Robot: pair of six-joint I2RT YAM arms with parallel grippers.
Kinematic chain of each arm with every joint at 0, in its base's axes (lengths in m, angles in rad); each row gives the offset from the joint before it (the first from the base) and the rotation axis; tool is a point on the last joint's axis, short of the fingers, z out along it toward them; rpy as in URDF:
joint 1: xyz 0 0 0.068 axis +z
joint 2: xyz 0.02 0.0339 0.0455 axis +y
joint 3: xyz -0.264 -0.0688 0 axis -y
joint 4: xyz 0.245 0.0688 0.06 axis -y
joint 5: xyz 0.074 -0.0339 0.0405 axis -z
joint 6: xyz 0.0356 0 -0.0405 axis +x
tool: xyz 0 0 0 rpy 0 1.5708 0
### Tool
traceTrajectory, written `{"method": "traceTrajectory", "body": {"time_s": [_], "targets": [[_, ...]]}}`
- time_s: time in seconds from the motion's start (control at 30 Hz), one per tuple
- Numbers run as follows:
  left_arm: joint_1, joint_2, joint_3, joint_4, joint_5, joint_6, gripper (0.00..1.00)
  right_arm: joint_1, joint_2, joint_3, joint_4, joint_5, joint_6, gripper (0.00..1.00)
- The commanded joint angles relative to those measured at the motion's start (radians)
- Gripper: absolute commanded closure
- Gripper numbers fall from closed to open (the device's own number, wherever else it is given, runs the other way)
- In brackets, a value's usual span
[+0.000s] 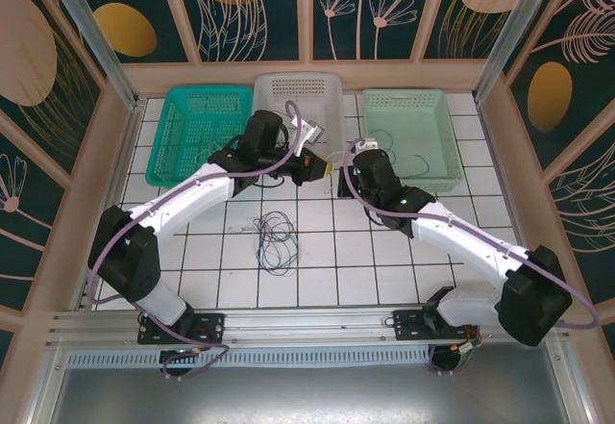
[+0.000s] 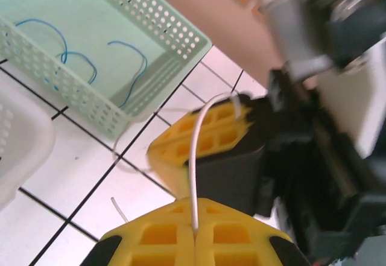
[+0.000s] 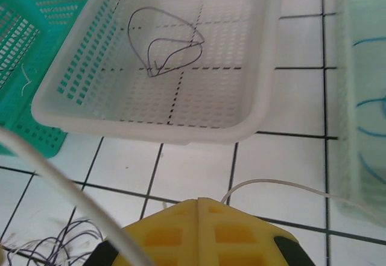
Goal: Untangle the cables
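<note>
Step in hand looks like one cable pulled clear and held two-handed. The left gripper (image 2: 196,237), bottom centre of its wrist view, has its yellow fingers pressed together on the pale cable (image 2: 194,157), which arcs up to the right gripper (image 2: 205,133) just above. In the right wrist view that gripper's fingers are together too, and the thin pale strand leaves their seam and runs off toward the right edge, so I judge both ends pinched. In the overhead view the two grippers sit near each other at upper centre, in front of the white basket. The dark tangle (image 1: 276,241) lies on the tiled table (image 1: 384,251) at centre, well apart from both grippers, not yet worked. Next move probably calls for one gripper to let go so the other can carry the cable to a basket without dragging it through the tangle. The floppy wire could snag on a rim. Containers, left to right along the top: the teal basket (image 3: 24,31) holds a short pale wire (image 3: 24,80); the white basket (image 3: 151,121) holds a dark loop (image 3: 166,43); the pale green basket (image 2: 66,82) holds blue cables (image 2: 78,61). That looks sorted by colour, so teal seems the likely target, though I can't be sure.
</note>
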Motion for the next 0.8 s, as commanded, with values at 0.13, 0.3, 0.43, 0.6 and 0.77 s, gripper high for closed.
{"method": "traceTrajectory", "body": {"time_s": [0.13, 0.3, 0.43, 0.6, 0.77], "targets": [[-0.003, 0.032, 0.024, -0.154, -0.003, 0.052, 1.0, 0.007, -0.096, -0.038, -0.004, 0.171, -0.134, 0.98], [-0.003, 0.033, 0.01, -0.143, 0.023, 0.03, 1.0, 0.007, -0.109, -0.044, 0.013, 0.16, -0.18, 0.9], [-0.003, 0.03, 0.016, -0.135, 0.051, 0.018, 1.0, 0.008, -0.088, -0.031, 0.016, 0.128, -0.187, 0.8], [-0.001, 0.028, 0.047, -0.153, 0.044, -0.008, 1.0, 0.006, -0.096, -0.028, 0.02, 0.189, -0.158, 0.44], [0.051, 0.017, 0.156, -0.21, -0.041, -0.065, 1.0, -0.005, -0.148, -0.035, 0.019, 0.201, -0.118, 0.26]]}}
